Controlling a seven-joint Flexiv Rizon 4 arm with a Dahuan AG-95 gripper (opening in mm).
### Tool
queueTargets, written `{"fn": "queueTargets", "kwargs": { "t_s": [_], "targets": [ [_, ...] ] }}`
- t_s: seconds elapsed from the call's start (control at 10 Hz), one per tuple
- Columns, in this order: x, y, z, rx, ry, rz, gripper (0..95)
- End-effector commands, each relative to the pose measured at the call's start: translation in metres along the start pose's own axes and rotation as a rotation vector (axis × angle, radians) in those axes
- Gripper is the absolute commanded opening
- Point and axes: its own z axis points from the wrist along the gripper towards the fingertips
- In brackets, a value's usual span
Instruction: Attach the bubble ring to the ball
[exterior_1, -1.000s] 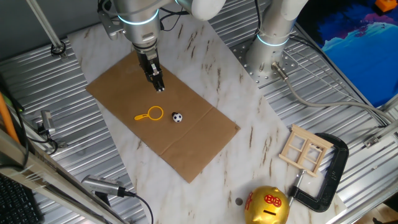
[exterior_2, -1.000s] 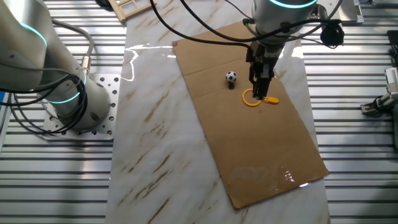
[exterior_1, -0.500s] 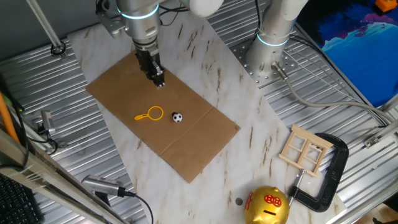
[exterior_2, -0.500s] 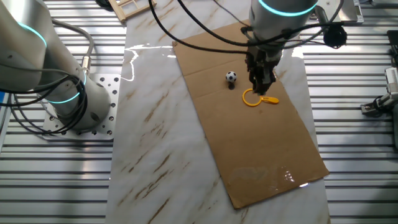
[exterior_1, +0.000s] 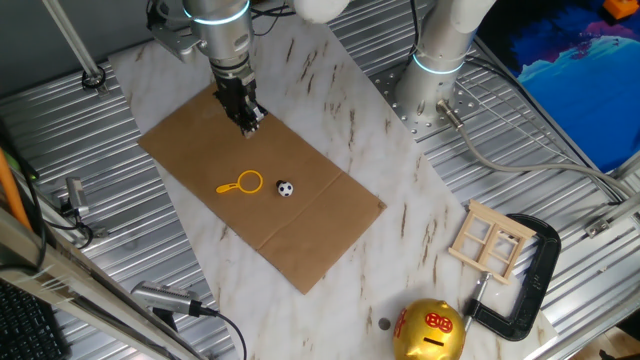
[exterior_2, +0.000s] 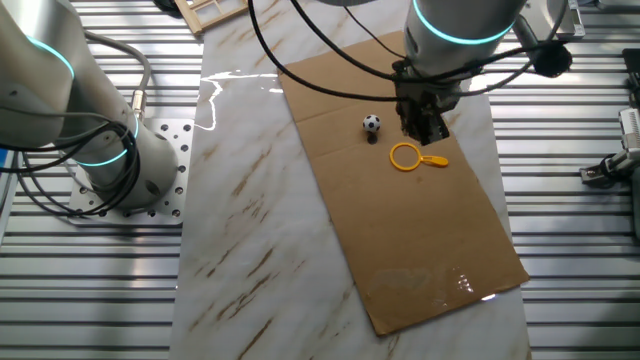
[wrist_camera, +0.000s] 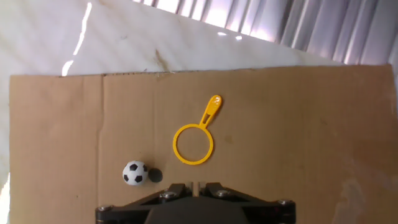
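Thin yellow-orange bubble ring (wrist_camera: 194, 144) flat beside black-patched white ball (wrist_camera: 135, 173); gripper (exterior_1: 251, 126) fingers slightly apart.

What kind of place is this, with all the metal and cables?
Probably a robotics lab test bench: a robot arm over a ribbed metal table, cables, a black clamp, and small toys on a cardboard sheet.

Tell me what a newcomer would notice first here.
The yellow bubble ring and the tiny soccer-patterned ball lie side by side, apart, on a brown cardboard sheet. The gripper hangs above the sheet beyond them. A gold round figure sits at the table's near edge.
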Motion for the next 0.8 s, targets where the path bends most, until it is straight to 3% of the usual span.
{"fn": "queueTargets", "kwargs": {
  "t_s": [0.1,0.4,0.8],
  "targets": [
    [0.0002,0.0004,-0.0004,0.015,0.007,0.052,0.0],
    [0.0002,0.0004,-0.0004,0.005,0.007,0.123,0.0],
    [0.0002,0.0004,-0.0004,-0.038,-0.003,0.195,0.0]
  ]
}}
